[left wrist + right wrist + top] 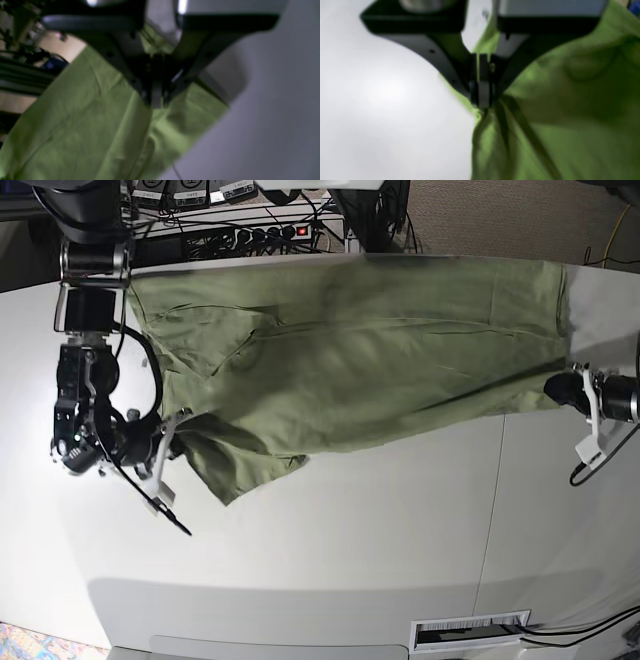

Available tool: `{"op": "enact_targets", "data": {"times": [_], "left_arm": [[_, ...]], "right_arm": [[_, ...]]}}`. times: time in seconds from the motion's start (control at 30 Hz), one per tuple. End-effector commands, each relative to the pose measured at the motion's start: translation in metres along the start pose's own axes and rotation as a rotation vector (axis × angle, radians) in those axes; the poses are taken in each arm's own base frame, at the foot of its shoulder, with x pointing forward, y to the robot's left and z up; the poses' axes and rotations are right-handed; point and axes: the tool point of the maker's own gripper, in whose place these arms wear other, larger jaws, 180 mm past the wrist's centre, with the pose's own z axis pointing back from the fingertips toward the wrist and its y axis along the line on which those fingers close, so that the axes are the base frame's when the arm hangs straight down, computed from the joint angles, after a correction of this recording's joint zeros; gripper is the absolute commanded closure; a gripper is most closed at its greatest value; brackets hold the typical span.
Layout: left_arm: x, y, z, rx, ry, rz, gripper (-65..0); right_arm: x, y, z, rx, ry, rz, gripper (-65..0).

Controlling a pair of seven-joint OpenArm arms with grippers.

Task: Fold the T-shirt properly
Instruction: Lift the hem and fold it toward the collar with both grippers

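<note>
Behind your white table sits a black power strip with a red switch among tangled cables, and a white vent slot lies at the table's near edge. Nothing stands on the table between the two arms except the plain olive-green T-shirt of thin soft cloth, spread lengthwise across the far half of the table.

Your right gripper has its black jaws closed tight on a bunched edge of the shirt, with folds fanning out from the pinch. Your left gripper is likewise clamped together on the cloth's edge.

In the base view, each arm reaches in from its own side, grippers raised well above the tabletop.
</note>
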Motion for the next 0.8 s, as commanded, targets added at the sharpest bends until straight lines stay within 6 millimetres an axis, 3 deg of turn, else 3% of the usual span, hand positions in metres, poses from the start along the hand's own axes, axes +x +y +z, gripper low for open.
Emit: {"op": "enact_targets", "data": {"times": [0.0,0.13,0.47,0.77], "left_arm": [[0.006,0.005,0.015,0.02,-0.022,-0.005,0.0],[-0.018,0.002,0.007,0.004,0.028,0.024,0.0],[-0.055,0.003,0.009,0.01,0.109,0.063,0.0],[-0.059,0.004,0.011,0.011,0.116,0.069,0.0]], "right_arm": [[0.013,-0.008,0.014,-0.02,-0.053,0.013,0.0],[-0.01,-0.008,0.016,-0.024,-0.014,0.022,0.0],[-0.03,-0.006,0.024,-0.028,0.019,0.046,0.0],[-0.046,-0.005,0.031,-0.03,0.053,0.066,0.0]]}}
